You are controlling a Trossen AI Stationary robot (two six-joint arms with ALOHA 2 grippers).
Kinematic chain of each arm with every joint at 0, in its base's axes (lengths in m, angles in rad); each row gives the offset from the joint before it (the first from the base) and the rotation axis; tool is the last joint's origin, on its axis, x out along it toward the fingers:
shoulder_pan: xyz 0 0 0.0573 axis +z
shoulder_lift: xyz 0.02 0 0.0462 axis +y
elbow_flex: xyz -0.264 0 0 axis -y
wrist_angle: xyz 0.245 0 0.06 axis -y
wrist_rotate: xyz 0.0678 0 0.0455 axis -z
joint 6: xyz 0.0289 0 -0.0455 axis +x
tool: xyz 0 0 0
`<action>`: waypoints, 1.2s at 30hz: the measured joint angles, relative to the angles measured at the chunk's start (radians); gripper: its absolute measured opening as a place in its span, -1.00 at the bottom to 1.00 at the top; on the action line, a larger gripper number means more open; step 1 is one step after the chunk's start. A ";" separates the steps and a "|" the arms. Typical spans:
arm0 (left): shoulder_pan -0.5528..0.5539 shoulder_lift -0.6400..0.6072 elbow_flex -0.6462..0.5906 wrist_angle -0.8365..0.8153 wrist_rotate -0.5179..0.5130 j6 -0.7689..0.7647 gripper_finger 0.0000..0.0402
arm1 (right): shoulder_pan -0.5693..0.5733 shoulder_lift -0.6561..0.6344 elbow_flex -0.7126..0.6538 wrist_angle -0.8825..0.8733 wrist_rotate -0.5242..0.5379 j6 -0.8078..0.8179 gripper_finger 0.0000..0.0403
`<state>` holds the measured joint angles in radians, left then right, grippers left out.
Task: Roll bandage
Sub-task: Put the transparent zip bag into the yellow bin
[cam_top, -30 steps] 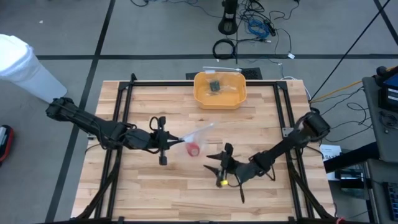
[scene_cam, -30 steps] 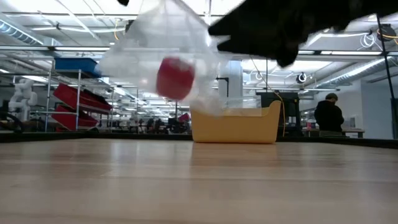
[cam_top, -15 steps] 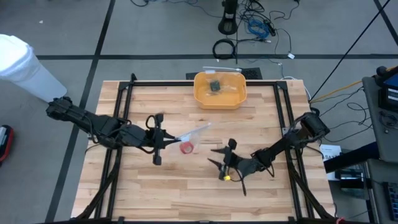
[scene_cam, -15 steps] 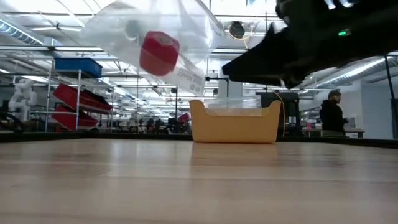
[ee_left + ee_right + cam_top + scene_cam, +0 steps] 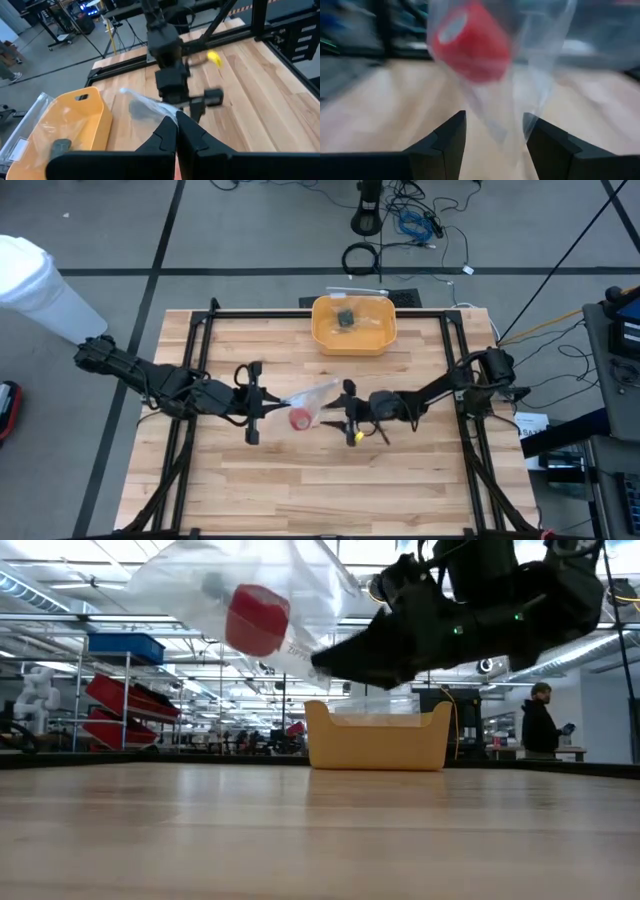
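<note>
— Since a second ago the right gripper [image 5: 337,413] has swung from the near part of the desk [image 5: 290,480] up toward the middle, and now sits just beside the hanging plastic bag [image 5: 310,398]. What does the left arm do?

— Left gripper [image 5: 262,404], pictured mid-desk in the high view, stays clamped shut on one end of the clear plastic bag. The bag hangs off the desk; the low view shows clear air beneath it.

— And the bandage?

— A small red bandage roll [image 5: 300,418] rests inside the bag [image 5: 240,600], held aloft above the wooden desk [image 5: 320,830]. The right wrist view shows the roll [image 5: 470,42] through the crinkled film [image 5: 520,60], ahead of that arm's own fingers [image 5: 442,145].

— Is the right gripper holding anything?

— Its fingers stand spread, with a lower fold of the bag between them. They appear not to have closed on it, though the blur in that view makes contact hard to judge.

— What else is in the frame?

— A yellow bin [image 5: 353,323] sits at the far edge of the desk with a small dark object [image 5: 344,318] inside. In the low view the bin [image 5: 378,738] stands behind the raised right gripper [image 5: 330,658], and a person [image 5: 540,725] in dark clothing stands in the room beyond.
</note>
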<state>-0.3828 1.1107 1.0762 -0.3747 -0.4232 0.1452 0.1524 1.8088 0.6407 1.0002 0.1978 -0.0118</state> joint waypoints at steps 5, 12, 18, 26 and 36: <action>0.000 0.000 0.001 -0.021 0.000 0.000 -1.00 | -0.050 0.000 0.000 0.052 -0.192 0.088 -0.27; 0.001 0.000 0.001 0.000 -0.022 0.027 -1.00 | -0.054 0.000 0.001 0.034 -0.203 0.150 -0.95; 0.002 -0.005 0.029 -0.012 -0.078 0.064 -1.00 | -0.004 -0.002 0.004 -0.094 -0.144 0.184 -1.00; 0.002 -0.019 0.041 -0.037 -0.061 0.053 -1.00 | 0.061 -0.010 0.001 -0.082 -0.065 0.153 -0.96; 0.002 -0.011 -0.041 -0.172 -0.023 -0.087 -1.00 | 0.130 -0.263 0.000 -0.348 0.102 -0.050 -0.41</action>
<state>-0.3813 1.0992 1.0347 -0.5466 -0.4458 0.0580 0.2821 1.5456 0.6403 0.6523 0.2999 -0.0616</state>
